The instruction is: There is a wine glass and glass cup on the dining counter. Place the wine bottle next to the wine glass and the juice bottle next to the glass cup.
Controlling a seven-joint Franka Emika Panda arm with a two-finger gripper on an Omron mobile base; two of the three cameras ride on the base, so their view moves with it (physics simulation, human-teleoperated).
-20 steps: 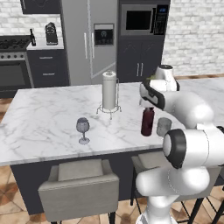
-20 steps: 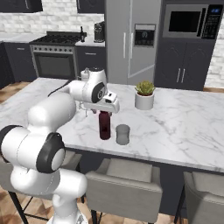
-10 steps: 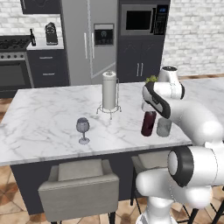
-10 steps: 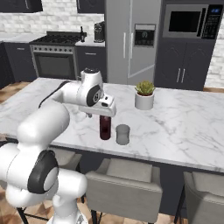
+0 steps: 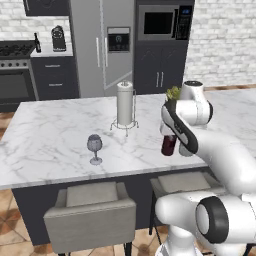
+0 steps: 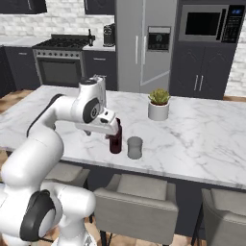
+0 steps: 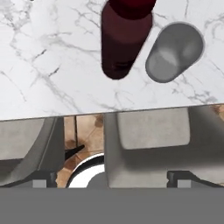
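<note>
The juice bottle [image 6: 115, 140] [image 7: 124, 39] stands upright on the dining counter [image 6: 202, 139] right beside the glass cup [image 6: 135, 147] [image 7: 175, 51]. My gripper [image 6: 99, 133] [image 7: 111, 178] hangs open just above and in front of the bottle, over the counter's front edge, with nothing between its fingers. In the left base view my arm hides part of the juice bottle [image 5: 169, 145]. The wine glass [image 5: 94, 148] stands further left on the counter. The wine bottle [image 5: 37, 43] [image 6: 89, 38] stands far back on the worktop beside the stove.
A white paper-towel roll [image 5: 125, 103] stands mid-counter and a potted plant [image 6: 159, 106] behind the cup. Grey stools [image 6: 137, 197] [image 5: 92, 212] line the counter's near side. A black coffee machine [image 5: 58, 38] sits near the wine bottle.
My arm has swung its elbow round and the hand has drawn slightly back toward the counter's front edge. The gripper has stayed open. Bottle and cup have not moved.
</note>
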